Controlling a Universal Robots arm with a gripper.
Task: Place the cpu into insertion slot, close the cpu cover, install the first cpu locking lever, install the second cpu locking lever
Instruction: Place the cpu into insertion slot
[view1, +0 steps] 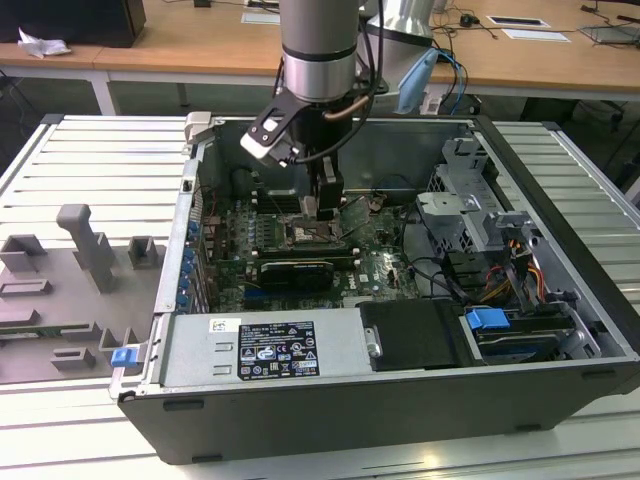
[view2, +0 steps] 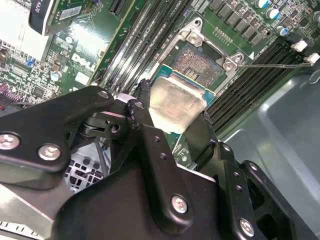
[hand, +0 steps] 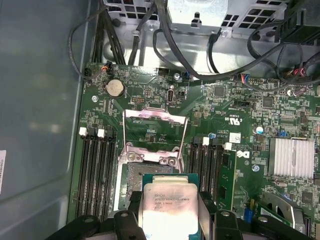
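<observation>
Chip-placing step, I reckon: gripper (view2: 172, 107) clamped on the cpu (hand: 169, 206), hanging just above the open socket (view2: 201, 62) mid-motherboard (hand: 220, 107), cpu cover (hand: 155, 131) flipped up. Seating it probably calls for squaring up with the socket.

A robotics lab or workshop: an opened computer case (view1: 400, 415) on a slatted metal tabletop (view1: 110, 160); wooden desks (view1: 200, 40) behind.
</observation>
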